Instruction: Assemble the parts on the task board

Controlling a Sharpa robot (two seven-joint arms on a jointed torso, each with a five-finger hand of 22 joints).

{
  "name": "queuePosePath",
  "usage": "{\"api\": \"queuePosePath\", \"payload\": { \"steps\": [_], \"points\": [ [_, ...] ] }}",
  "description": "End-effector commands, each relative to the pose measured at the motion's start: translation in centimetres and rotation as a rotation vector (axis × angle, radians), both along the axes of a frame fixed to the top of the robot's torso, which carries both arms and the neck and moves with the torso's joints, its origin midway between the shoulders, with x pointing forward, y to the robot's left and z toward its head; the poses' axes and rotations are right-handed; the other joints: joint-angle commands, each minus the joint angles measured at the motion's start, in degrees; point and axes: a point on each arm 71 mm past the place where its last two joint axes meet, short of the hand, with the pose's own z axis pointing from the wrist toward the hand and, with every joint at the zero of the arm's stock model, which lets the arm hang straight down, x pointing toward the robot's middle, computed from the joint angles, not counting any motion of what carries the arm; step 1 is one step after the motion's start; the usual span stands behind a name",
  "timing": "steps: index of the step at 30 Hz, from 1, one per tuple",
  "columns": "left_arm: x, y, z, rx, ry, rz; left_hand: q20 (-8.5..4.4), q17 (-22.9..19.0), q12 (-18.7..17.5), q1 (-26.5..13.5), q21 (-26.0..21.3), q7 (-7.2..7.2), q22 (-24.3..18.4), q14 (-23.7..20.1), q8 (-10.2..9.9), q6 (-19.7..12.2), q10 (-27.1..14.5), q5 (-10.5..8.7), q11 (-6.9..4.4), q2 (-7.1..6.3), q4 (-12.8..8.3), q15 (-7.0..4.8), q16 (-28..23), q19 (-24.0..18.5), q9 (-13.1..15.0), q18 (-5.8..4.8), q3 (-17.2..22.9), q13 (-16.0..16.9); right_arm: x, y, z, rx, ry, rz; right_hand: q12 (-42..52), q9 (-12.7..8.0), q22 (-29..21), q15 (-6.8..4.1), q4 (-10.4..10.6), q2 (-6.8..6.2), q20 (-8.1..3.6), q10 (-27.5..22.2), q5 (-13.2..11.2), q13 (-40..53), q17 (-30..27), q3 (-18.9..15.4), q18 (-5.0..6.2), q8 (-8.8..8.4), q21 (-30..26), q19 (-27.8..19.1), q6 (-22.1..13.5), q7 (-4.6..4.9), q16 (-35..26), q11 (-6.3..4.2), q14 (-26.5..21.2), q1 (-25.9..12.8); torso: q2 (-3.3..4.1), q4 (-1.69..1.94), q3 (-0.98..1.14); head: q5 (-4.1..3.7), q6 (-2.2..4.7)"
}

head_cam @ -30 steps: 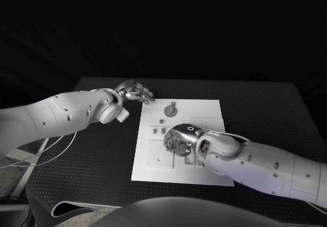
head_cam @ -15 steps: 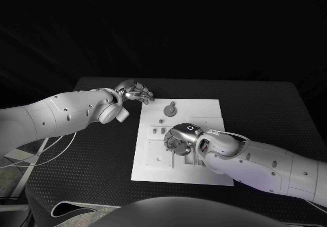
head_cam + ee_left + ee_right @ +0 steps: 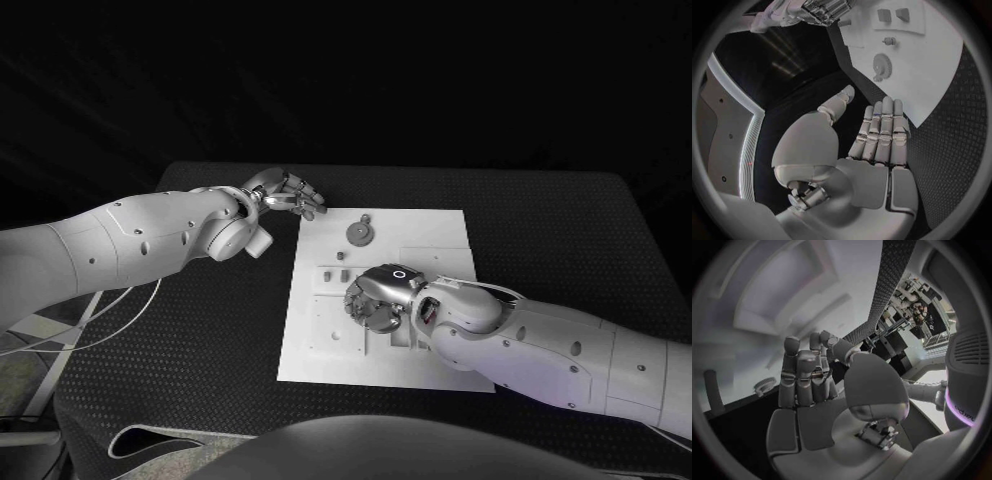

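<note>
**Task board with parts, two hands in attendance**

The white task board (image 3: 433,345) is laid at the middle of the black table (image 3: 577,230). A round toothed part (image 3: 359,233) is seated near its far edge; small parts (image 3: 340,257) are set below it. The right hand (image 3: 378,300) is placed over the board's middle, fingers curled together, most likely holding a small part. The left hand (image 3: 286,193) is positioned off the board's far left corner, fingers straight, thumb apart, empty.

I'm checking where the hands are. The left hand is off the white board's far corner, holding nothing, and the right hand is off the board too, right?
Not quite. In the head view the right hand is over the middle of the board. The left hand is off its far corner, holding nothing.
</note>
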Motion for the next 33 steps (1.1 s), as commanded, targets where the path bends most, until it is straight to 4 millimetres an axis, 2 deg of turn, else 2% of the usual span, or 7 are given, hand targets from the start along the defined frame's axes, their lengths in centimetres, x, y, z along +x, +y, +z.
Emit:
{"api": "queuePosePath", "payload": {
  "steps": [1, 5, 7, 16, 19, 24, 33],
  "points": [
    [0.0, -0.2, 0.1, -0.010, -0.001, -0.006, 0.28, 0.10, 0.40, 0.00, 0.26, 0.00, -0.10, -0.08, 0.21, -0.29, -0.36, 0.02, -0.03, 0.67, 0.07, 0.37, -0.30, -0.27, -0.06, -0.91, -0.35, -0.09, -0.4, -0.2, -0.8, -0.045, 0.033, 0.013, -0.34, 0.12, 1.22, -0.03, 0.20, 0.47, -0.41, 0.23, 0.25, -0.06, 0.07, 0.20, 0.66, 0.18, 0.28, -0.17, 0.34, -0.03, -0.15, 0.15, -0.28, 0.02, -0.02, -0.01, -0.02, -0.01, -0.02],
    [0.0, -0.1, 0.1, -0.010, -0.002, -0.005, 0.29, 0.13, 0.41, 0.00, 0.26, 0.00, -0.11, -0.08, 0.21, -0.29, -0.37, 0.02, -0.03, 0.67, 0.07, 0.37, -0.32, -0.27, -0.06, -0.91, -0.36, -0.10, -0.4, -0.2, -0.9, -0.044, 0.041, 0.006, -0.57, 0.12, 1.21, 0.05, 0.21, 0.41, -0.36, 0.00, 0.25, -0.03, 0.06, 0.18, 0.67, 0.08, 0.22, -0.30, 0.09, 0.06, -0.24, 0.24, -0.38, -0.11, -0.01, -0.04, -0.01, -0.03, -0.02],
    [0.0, -0.2, 0.1, -0.010, -0.001, -0.006, 0.29, 0.14, 0.41, 0.00, 0.26, 0.00, -0.12, -0.08, 0.21, -0.29, -0.37, 0.02, -0.03, 0.67, 0.07, 0.37, -0.33, -0.27, -0.06, -0.91, -0.36, -0.10, -0.3, -0.2, -0.9, -0.040, 0.045, 0.001, -1.21, 0.02, 1.23, 0.38, 0.21, 0.06, -0.28, -0.86, 0.25, -0.10, 0.11, 0.09, 0.67, -0.34, 0.20, -0.49, -0.77, 0.40, -0.20, 0.57, -0.47, -0.24, -0.04, -0.03, -0.03, -0.07, 0.07],
    [0.0, -0.1, 0.1, -0.010, -0.001, -0.004, 0.29, 0.19, 0.43, 0.01, 0.26, 0.00, -0.15, -0.08, 0.22, -0.30, -0.38, 0.02, -0.03, 0.65, 0.06, 0.37, -0.37, -0.27, -0.06, -0.91, -0.37, -0.12, 0.0, -0.6, -0.6, 0.007, 0.040, -0.025, -3.67, -1.24, 1.24, 2.82, 0.53, -3.91, -0.08, -7.43, 0.23, -1.52, 0.49, -1.46, 0.67, -3.62, 0.58, -0.19, -7.06, 3.17, 0.56, 3.11, -0.50, -2.17, -0.04, -0.01, 0.00, -0.17, 0.17],
    [0.0, -0.1, 0.1, -0.010, -0.001, -0.004, 0.29, 0.21, 0.44, 0.01, 0.26, 0.00, -0.16, -0.08, 0.22, -0.30, -0.38, 0.02, -0.03, 0.64, 0.05, 0.38, -0.38, -0.28, -0.06, -0.91, -0.37, -0.12, 0.1, -0.9, -0.6, 0.016, 0.032, -0.034, -3.56, -1.57, 1.21, 3.67, 0.53, -4.86, -0.12, -9.83, 0.26, -2.28, 0.56, -1.51, 0.67, -4.13, 0.61, -0.14, -8.17, 3.68, 0.82, 3.97, -0.56, -2.43, -0.03, -0.01, -0.01, -0.21, 0.21],
    [0.0, 0.0, 0.1, -0.009, 0.000, -0.004, 0.29, 0.23, 0.44, 0.01, 0.26, 0.00, -0.18, -0.09, 0.21, -0.31, -0.40, 0.02, -0.03, 0.63, 0.05, 0.38, -0.40, -0.28, -0.07, -0.91, -0.38, -0.13, 0.1, -1.3, -0.4, 0.027, 0.024, -0.044, -3.56, -1.83, 1.20, 4.46, 0.54, -5.79, -0.09, -12.34, 0.25, -3.17, 0.59, -1.50, 0.67, -4.39, 0.60, -0.21, -8.96, 4.00, 1.08, 4.79, -0.81, -2.57, -0.03, -0.01, -0.02, -0.25, 0.22],
    [0.0, 0.1, 0.1, -0.009, 0.001, -0.003, 0.30, 0.30, 0.45, 0.03, 0.26, 0.01, -0.23, -0.10, 0.21, -0.33, -0.44, 0.02, -0.02, 0.61, 0.03, 0.39, -0.46, -0.30, -0.07, -0.92, -0.39, -0.16, 0.0, -2.3, 0.6, 0.054, 0.002, -0.057, -3.35, -1.83, 1.22, 4.59, 0.53, -5.83, -0.12, -12.59, 0.26, -3.38, 0.61, -1.33, 0.67, -4.22, 0.68, -0.12, -8.86, 3.98, 1.31, 4.93, -0.81, -2.35, -0.05, -0.05, -0.02, -0.38, 0.37]
  ]
}}
